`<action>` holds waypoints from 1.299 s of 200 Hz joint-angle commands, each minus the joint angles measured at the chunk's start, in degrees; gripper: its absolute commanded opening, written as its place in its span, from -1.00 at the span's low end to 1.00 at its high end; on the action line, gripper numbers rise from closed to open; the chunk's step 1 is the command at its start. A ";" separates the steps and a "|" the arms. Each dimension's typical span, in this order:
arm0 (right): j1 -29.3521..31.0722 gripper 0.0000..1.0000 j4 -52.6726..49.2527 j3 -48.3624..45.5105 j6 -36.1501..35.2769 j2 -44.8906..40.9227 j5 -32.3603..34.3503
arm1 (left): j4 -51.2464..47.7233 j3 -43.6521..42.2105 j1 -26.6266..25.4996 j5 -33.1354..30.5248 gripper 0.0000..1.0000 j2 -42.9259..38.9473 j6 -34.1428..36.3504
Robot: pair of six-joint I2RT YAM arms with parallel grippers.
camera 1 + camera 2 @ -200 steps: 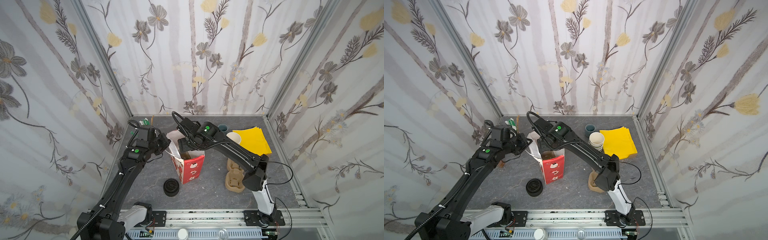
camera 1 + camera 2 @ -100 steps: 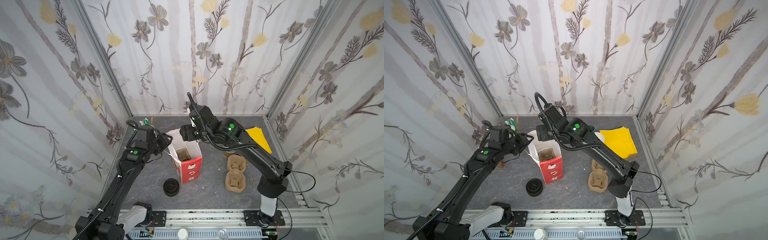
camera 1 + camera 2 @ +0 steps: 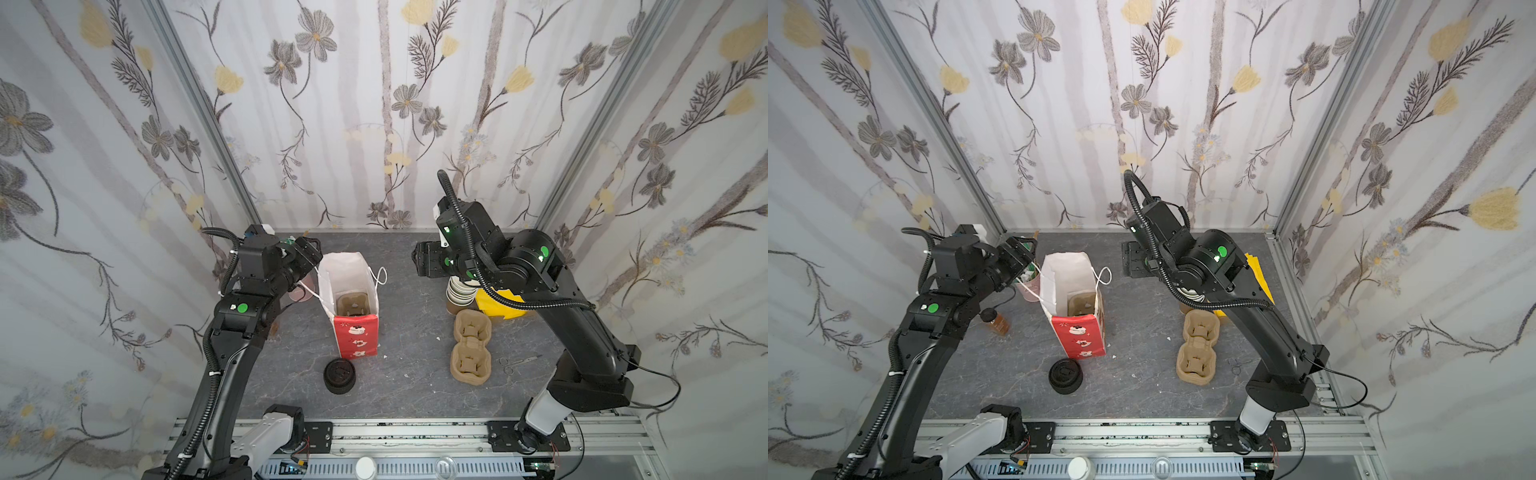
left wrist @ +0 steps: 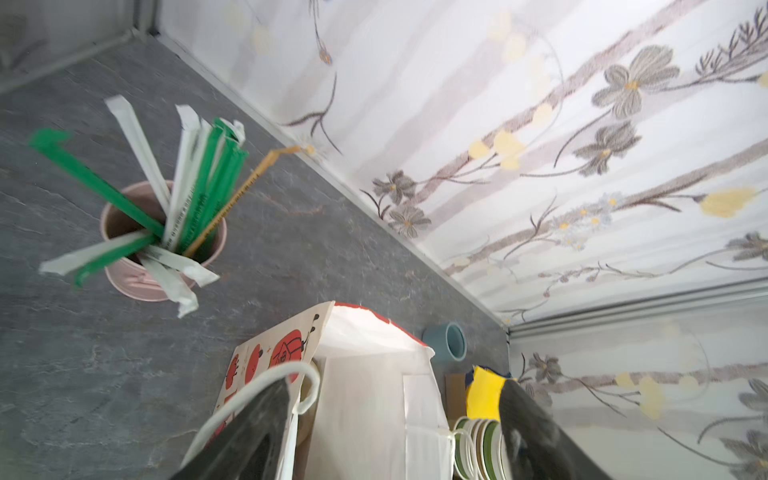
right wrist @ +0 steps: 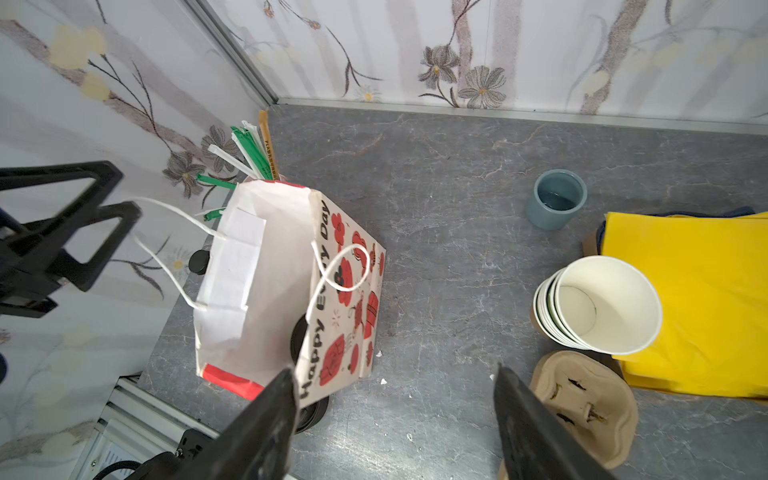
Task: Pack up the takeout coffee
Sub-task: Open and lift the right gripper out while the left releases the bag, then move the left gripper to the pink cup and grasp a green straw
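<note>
Since a pulp cup carrier and a black curved edge show low in the paper bag (image 3: pixel 347 266), we judge the takeout coffee (image 5: pixel 298 337) stands upright inside, reachable only from above. Left end effector (image 4: pixel 395 382): spread, empty, at the bag's rim, so nearer. Right end effector (image 5: pixel 392 370): spread, empty, well apart to the side

The grey marbled surface (image 3: pixel 415 291) carries an upright paper bag (image 3: pixel 356 338), a black lid stack (image 3: pixel 339 376) near it and two pulp cup carriers (image 3: pixel 469 365). Farther back sit stacked paper cups (image 5: pixel 598 307), yellow napkins (image 5: pixel 698 291), a teal cup (image 5: pixel 556 199) and a pink straw pot (image 4: pixel 162 266).
</note>
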 commanded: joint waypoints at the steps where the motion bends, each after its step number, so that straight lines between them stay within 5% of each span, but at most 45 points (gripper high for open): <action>1: -1.00 0.50 -0.86 -0.20 2.37 -0.57 0.88 | -3.66 3.31 1.03 -5.56 0.60 0.73 3.28; 68: -1.45 0.48 5.30 -0.20 3.62 2.69 -8.48 | -4.73 0.60 1.55 -3.03 0.44 0.00 4.24; 150: -1.36 0.43 7.50 -0.29 4.31 5.27 -10.07 | -31.54 26.67 9.69 -14.08 0.44 17.99 5.36; 203: -1.40 0.43 6.04 -0.40 4.23 5.71 -9.48 | -31.67 23.79 20.26 -3.82 0.44 24.04 2.35; 260: -1.32 0.42 7.87 -4.97 5.20 4.38 -8.89 | -30.87 19.16 21.67 4.32 0.40 28.36 1.32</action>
